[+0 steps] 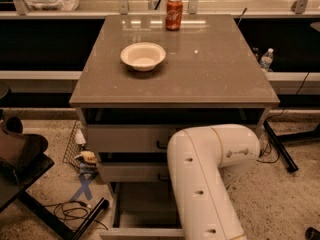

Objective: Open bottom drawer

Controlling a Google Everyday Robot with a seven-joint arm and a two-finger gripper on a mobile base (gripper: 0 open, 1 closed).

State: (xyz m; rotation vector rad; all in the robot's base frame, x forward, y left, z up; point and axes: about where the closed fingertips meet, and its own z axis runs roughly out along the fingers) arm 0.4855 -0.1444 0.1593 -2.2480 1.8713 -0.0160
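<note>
At six o'clock, under the surface (215, 74), the bottom drawer (142, 209) stands pulled out; the pincer is hidden behind the white arm (200, 184) at five o'clock, its grip impossible to tell.

tool hidden behind arm (200, 184); bottom drawer (142, 206) front cut by edge

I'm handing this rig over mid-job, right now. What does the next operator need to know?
Gripper: not in view; it is somewhere beyond the bulky white arm, which fills the lower middle of the view.
Bottom drawer, shallow and grey: pulled out, its inside showing below the middle grey drawer front.
Done: the drawer looks open.
Left: check that it is open far enough, then withdraw the arm.
</note>
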